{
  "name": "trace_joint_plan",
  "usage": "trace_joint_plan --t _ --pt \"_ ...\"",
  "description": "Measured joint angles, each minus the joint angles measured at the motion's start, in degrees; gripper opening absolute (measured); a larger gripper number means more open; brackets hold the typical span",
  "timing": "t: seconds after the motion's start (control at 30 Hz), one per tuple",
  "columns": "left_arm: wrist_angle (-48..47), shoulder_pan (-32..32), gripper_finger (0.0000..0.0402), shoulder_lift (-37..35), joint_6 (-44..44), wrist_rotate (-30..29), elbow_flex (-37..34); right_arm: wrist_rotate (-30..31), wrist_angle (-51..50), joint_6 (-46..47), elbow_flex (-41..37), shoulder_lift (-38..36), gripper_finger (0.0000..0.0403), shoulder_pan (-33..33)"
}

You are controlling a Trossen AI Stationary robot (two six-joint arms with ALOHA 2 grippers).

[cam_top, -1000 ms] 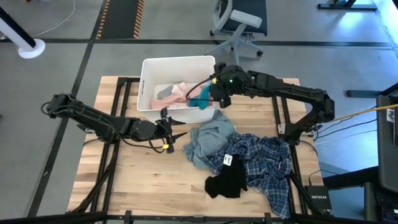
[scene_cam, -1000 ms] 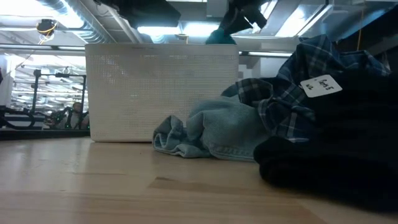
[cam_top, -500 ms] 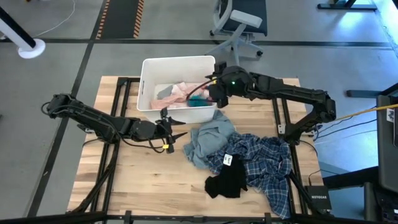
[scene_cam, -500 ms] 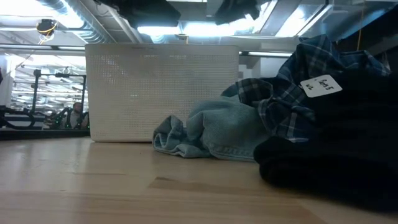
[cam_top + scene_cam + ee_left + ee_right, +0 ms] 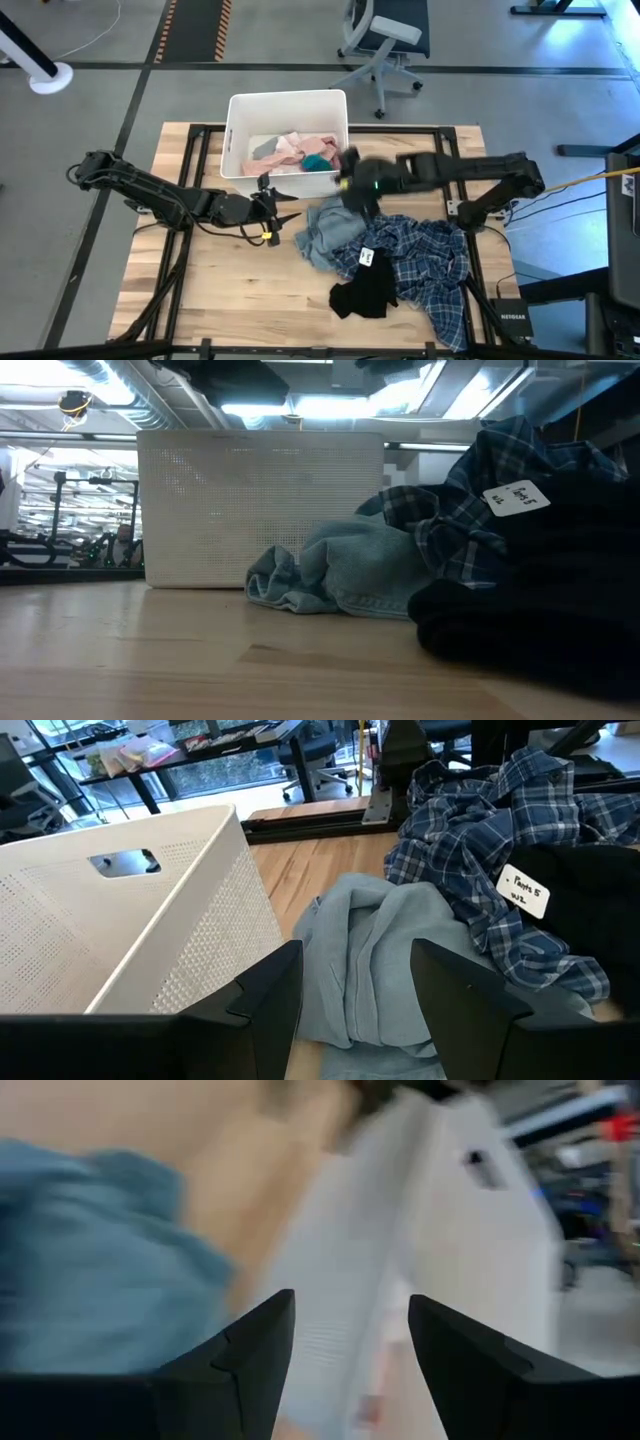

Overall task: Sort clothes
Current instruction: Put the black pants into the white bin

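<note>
— Right claw [image 5: 352,190] has swung off the bin [image 5: 236,108], jaws apart and empty; the teal piece [image 5: 317,161] it carried now lies inside with the pink ones [image 5: 295,146].
— So one more sorted. What's next?
— Grey-blue top [image 5: 325,224] just below it, plaid shirt [image 5: 428,260] beyond, black garment [image 5: 366,288] atop that. Left claw [image 5: 289,215] waits open beside the top, possibly crowding it.
</note>
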Motion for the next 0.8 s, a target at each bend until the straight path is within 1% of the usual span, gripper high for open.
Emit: trace_joint_plan --t 0.1,0.27,0.43,0.53,0.63,0.8 --pt "0.02 0.00 0.0182 0.00 -0.16 0.00 0.00 0.06 -4.37 5.69 -0.23 0.03 0.0215 6.12" --pt "0.37 0.00 0.0182 0.00 -0.42 0.00 0.00 1.25 -4.85 14.68 -3.38 0.09 0.0215 15.80" --pt "0.59 0.02 0.0182 0.00 -1.64 0.00 0.00 2.10 -4.95 21.41 -6.87 0.08 0.0215 23.61" --pt "0.72 0.02 0.0182 0.00 -1.80 0.00 0.00 0.60 -6.09 24.68 -8.11 0.09 0.0215 27.50" --pt "0.92 0.00 0.0182 0.00 -1.78 0.00 0.00 0.37 -8.04 27.40 -9.40 0.09 0.0215 30.49" --pt "1.25 0.00 0.0182 0.00 -1.90 0.00 0.00 0.40 -11.09 33.05 -11.88 0.09 0.0215 32.23"
